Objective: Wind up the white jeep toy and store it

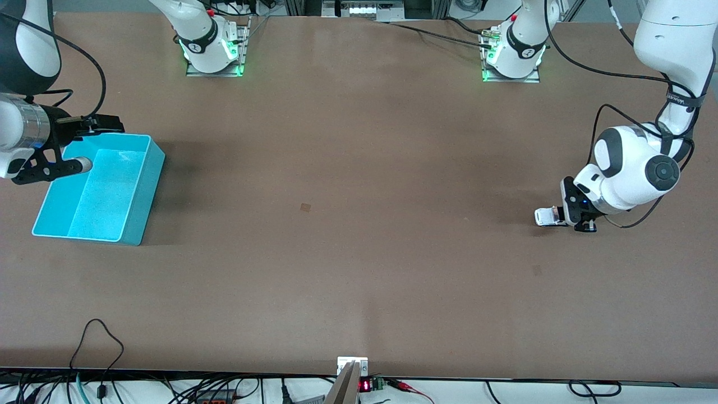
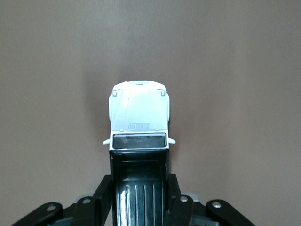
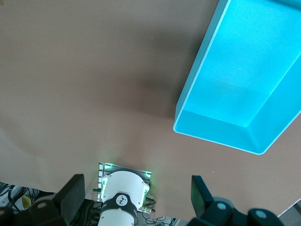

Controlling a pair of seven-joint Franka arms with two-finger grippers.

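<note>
Clamping the white jeep toy (image 2: pixel 139 117), left gripper (image 2: pixel 139 197) jaws show close-up; right gripper (image 1: pixel 84 145) jaws apart over cyan bin (image 1: pixel 143 191).

Setting: robotics laboratory. Evidence: broad brown desk (image 1: pixel 359 252); two white arm bases (image 1: pixel 213 47) bolted on metal plates with green lights; loose cables (image 1: pixel 95 342) and a red-digit electronic module (image 1: pixel 364 386) along the desk's edge.

I see my two glossy white arms with black joint caps, black cables, black grippers and green-lit bases.
</note>
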